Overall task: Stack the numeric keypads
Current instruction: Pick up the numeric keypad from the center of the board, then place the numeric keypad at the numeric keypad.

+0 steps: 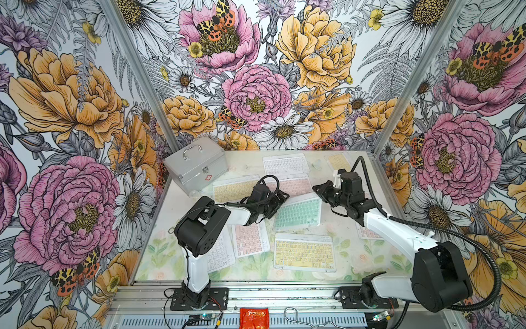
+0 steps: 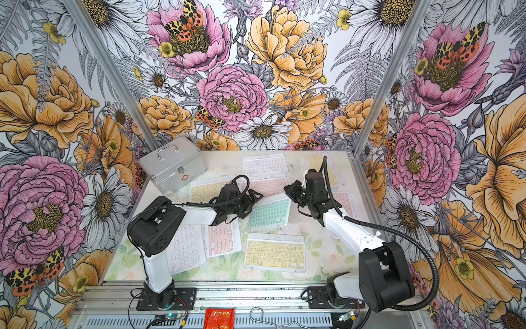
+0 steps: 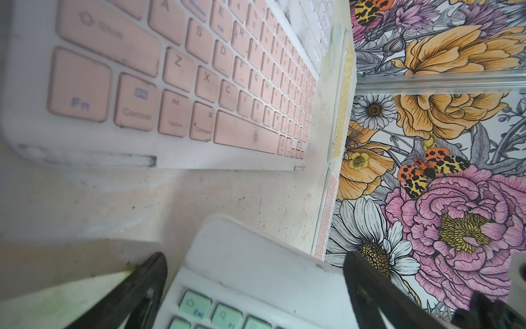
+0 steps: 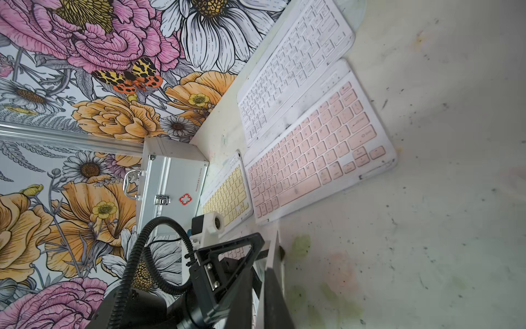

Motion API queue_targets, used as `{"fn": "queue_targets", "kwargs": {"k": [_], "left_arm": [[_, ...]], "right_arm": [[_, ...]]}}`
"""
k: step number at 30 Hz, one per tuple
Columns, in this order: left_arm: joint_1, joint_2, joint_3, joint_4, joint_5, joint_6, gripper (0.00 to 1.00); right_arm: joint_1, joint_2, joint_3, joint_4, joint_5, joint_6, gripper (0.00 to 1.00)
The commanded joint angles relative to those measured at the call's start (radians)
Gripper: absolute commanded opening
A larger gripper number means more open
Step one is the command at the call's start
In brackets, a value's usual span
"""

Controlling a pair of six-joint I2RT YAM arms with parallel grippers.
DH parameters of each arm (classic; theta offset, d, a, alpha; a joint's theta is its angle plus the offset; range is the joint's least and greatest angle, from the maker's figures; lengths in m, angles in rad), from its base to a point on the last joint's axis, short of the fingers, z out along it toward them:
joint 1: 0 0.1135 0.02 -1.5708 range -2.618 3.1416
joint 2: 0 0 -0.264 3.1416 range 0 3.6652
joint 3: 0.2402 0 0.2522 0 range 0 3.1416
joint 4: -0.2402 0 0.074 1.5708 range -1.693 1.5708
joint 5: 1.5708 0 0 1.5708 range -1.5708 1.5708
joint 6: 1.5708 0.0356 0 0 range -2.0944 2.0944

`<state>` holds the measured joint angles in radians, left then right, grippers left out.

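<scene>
A mint green keypad (image 1: 299, 215) is tilted up over mid-table, its raised far right corner pinched by my right gripper (image 1: 316, 188), which is shut on it. The right wrist view shows that keypad's white edge (image 4: 277, 250) end-on between my right gripper's (image 4: 270, 273) closed fingers. My left gripper (image 1: 280, 196) stands wide open at the keypad's far left corner. The left wrist view has that corner (image 3: 256, 284) between the spread fingers (image 3: 142, 284), not clamped. Other keypads lie flat and separate: yellow (image 1: 304, 253) at the front, pink (image 1: 250, 238) beside it, pink (image 1: 296, 183) and white (image 1: 284, 163) at the back.
A silver metal case (image 1: 196, 165) with a handle stands at the back left corner. More keypads lie around: yellow (image 1: 230, 189) by the case, white (image 1: 219, 253) under my left arm, yellow (image 1: 338, 161) at the back right, pink (image 1: 367, 232) under my right arm.
</scene>
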<state>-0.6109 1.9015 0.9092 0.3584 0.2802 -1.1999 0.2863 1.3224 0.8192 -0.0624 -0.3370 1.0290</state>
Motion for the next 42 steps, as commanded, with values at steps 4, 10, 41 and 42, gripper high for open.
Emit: {"fn": "queue_targets", "kwargs": {"k": [4, 10, 41, 42], "left_arm": [[-0.005, -0.009, -0.044, -0.097, 0.029, -0.022, 0.99], [0.006, -0.13, -0.041, -0.13, 0.035, -0.016, 0.99], [0.241, 0.051, 0.454, -0.638, -0.025, 0.344, 0.99], [0.24, 0.059, 0.462, -0.639, -0.025, 0.344, 0.99]], "right_arm": [[0.009, -0.008, 0.063, -0.014, -0.055, -0.042, 0.0], [-0.007, -0.005, 0.128, -0.054, -0.109, -0.102, 0.0], [-0.108, 0.821, 0.971, -0.027, -0.459, -0.246, 0.0], [-0.11, 0.84, 0.979, -0.026, -0.467, -0.252, 0.0]]}}
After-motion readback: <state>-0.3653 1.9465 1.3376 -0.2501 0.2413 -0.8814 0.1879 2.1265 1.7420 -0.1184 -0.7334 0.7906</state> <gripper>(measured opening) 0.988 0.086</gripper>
